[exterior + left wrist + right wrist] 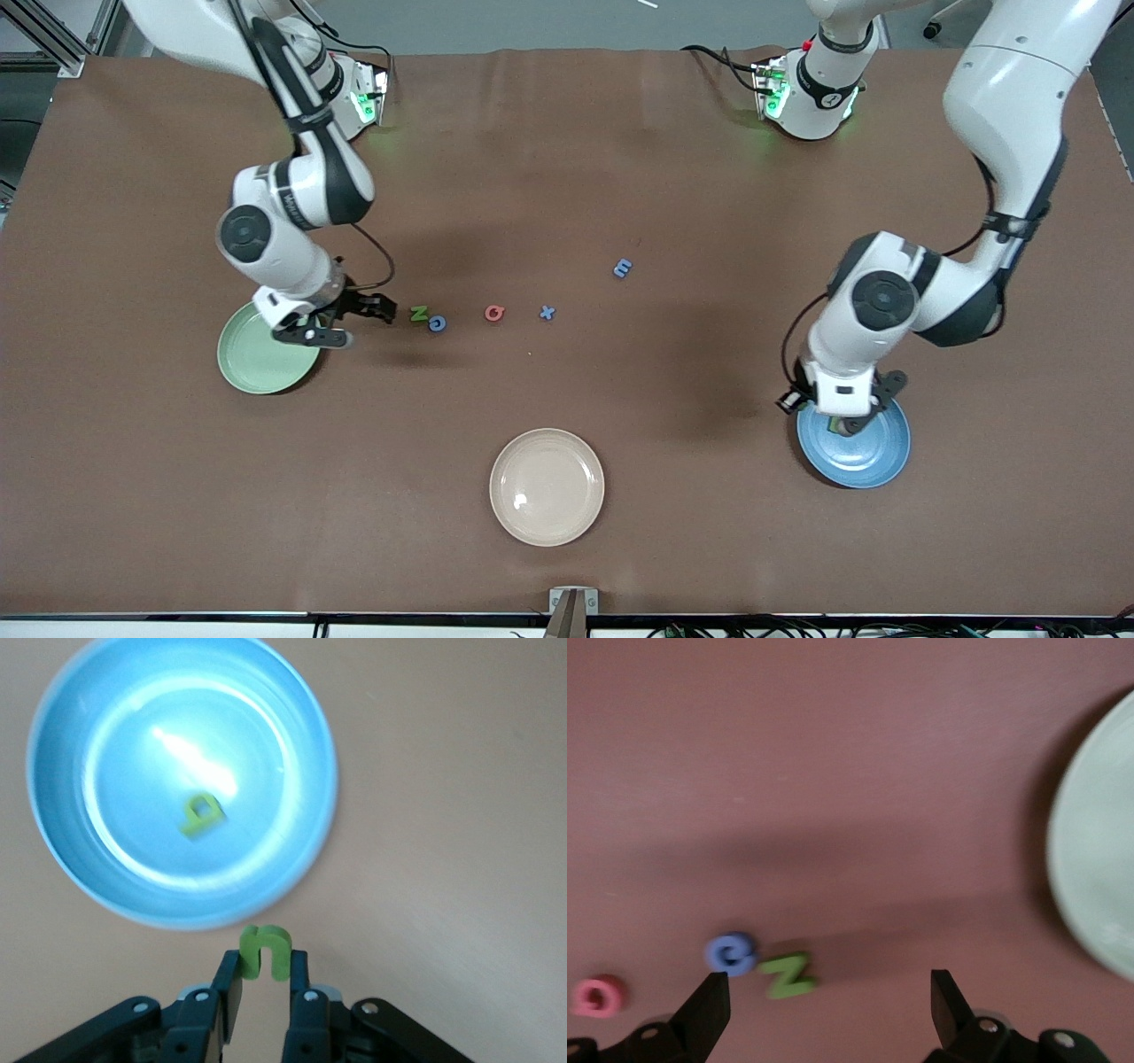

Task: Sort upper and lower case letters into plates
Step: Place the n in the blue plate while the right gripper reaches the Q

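Hovering at the edge of the mint green plate [259, 359], the right pincer [341, 321] hangs with its jaws spread wide and nothing between them; that plate sits toward the right arm's end of the worktop [567, 159]. Just beside the pincer, on the bare brown surface, lies a green letter N [418, 313], and touching it, slightly nearer the front camera, a round blue letter with a curl inside. The right wrist view shows the same pair, the N [787, 975] against the blue letter, with a red letter [599, 996] a little way along and the pale rim of the green plate [1095, 877] at the side. Along the row toward the left arm's end come that red letter [494, 313], then a blue x [547, 312], then a blue m [623, 268], which lies farther from the front camera than the others. A cream plate [547, 486] sits near the worktop's front edge, around the middle. Toward the left arm's end, the blue plate [864, 447] lies under the left pincer [842, 424]. The left wrist view shows this pincer [263, 985] clamped on a small green letter n [265, 952], held upright over the worktop just beside the rim of the blue plate [80, 877]. Another green letter [202, 814] lies flat inside that plate, near its middle.
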### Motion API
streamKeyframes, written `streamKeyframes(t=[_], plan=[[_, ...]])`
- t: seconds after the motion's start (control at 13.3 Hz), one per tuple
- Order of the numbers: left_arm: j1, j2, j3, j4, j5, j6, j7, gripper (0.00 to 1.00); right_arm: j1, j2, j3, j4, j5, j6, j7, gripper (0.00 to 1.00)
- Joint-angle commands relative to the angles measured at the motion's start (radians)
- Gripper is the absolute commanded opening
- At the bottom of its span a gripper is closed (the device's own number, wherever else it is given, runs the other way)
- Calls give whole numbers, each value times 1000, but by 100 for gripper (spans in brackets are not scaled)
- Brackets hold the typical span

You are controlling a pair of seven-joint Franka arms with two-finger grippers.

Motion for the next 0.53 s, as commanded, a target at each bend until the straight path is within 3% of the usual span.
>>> streamKeyframes(t=[0.0,0.15,0.23,0.38,0.45], plan=[[64,29,-10,1,20,-10,96,6,138,101,-11,124,16,-25,251,100],[115,42,-9,-2,20,-10,158,30,208,178,-11,225,16,-49,394,100],[128,44,-9,-4,20,-10,175,48,231,216,-11,268,16,-60,450,100],[132,41,-9,-19,20,-12,164,100,247,273,-11,330,16,-74,511,100],[127,35,-12,-27,19,-17,159,100,256,285,-11,331,16,-77,514,99]])
